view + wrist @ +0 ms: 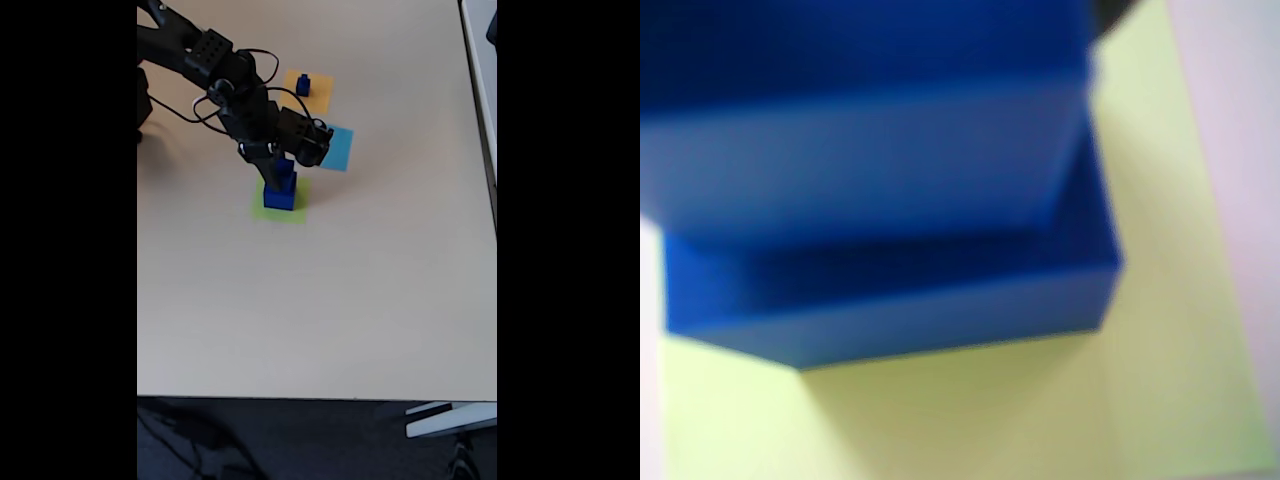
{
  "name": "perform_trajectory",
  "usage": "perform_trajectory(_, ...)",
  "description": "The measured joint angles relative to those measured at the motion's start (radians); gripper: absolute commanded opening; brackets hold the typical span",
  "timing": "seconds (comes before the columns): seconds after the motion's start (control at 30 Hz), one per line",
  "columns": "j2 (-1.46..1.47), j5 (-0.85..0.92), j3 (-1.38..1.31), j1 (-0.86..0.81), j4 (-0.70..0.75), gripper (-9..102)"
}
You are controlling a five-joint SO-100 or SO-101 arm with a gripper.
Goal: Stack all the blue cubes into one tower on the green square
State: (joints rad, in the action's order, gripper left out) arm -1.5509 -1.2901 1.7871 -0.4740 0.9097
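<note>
In the fixed view the large blue cube [280,197] stands on the green square [260,212], and the medium blue cube [286,174] sits on top of it. My gripper [276,172] reaches down from the upper left and is at the medium cube; the view is too small to show how its jaws stand. Close up and blurred, the wrist view has the medium cube [860,160] resting on the large cube [890,310], with the green square [1160,300] around them. The small blue cube [303,86] sits apart on an orange patch [319,95].
A light-blue patch [339,150] lies just right of the arm, between the orange patch and the green square. The tan table [330,300] stretches wide toward the front and right. Its front edge [320,397] drops off to dark floor.
</note>
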Motion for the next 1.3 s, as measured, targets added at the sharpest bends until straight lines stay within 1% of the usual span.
perform_trajectory(0.4, 0.0, 0.0, 0.0, 0.0, -0.006, 15)
perform_trajectory(0.87, 0.0, 0.012, 0.0, 0.0, -0.008, 20)
perform_trajectory(1.07, 0.0, 0.012, 0.0, 0.0, -0.008, 25)
perform_trajectory(1.3, 0.0, 0.012, 0.0, 0.0, -0.008, 28)
